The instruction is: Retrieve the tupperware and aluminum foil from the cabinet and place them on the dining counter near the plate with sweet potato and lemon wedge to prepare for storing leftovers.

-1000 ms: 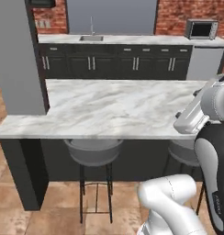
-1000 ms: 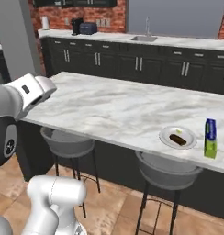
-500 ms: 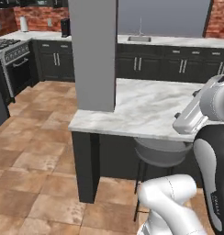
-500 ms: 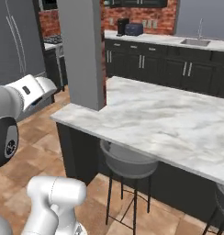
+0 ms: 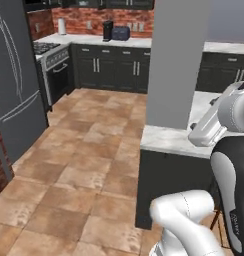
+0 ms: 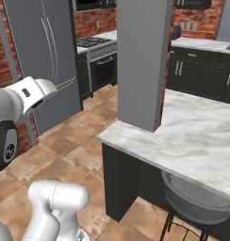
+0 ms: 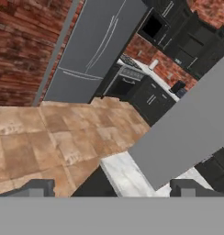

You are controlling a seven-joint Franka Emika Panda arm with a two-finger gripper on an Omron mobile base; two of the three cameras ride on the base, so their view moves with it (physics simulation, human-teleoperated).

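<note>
Kitchen floor tiles and brick walls surrounded the pincer (image 7: pixel 112 190), which stood wide open and empty, carried idle for travel. Beyond it at one o'clock lay the marble desk (image 7: pixel 127 176) end and grey pillar (image 7: pixel 187 121); refrigerator (image 7: pixel 93 50) at eleven. Tupperware and foil were nowhere visible, presumably inside a cabinet.

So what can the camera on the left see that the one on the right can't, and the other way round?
Left base view alone: a white paper towel roll and a dark toaster on the back counter, below the brick wall.

Right base view alone: a grey bar stool tucked under the marble dining counter, and a wide stretch of that countertop.

Both: the grey fridge, the stove, the grey pillar rising from the counter's end, the tiled floor, dark cabinets and the robot's white arm.
</note>
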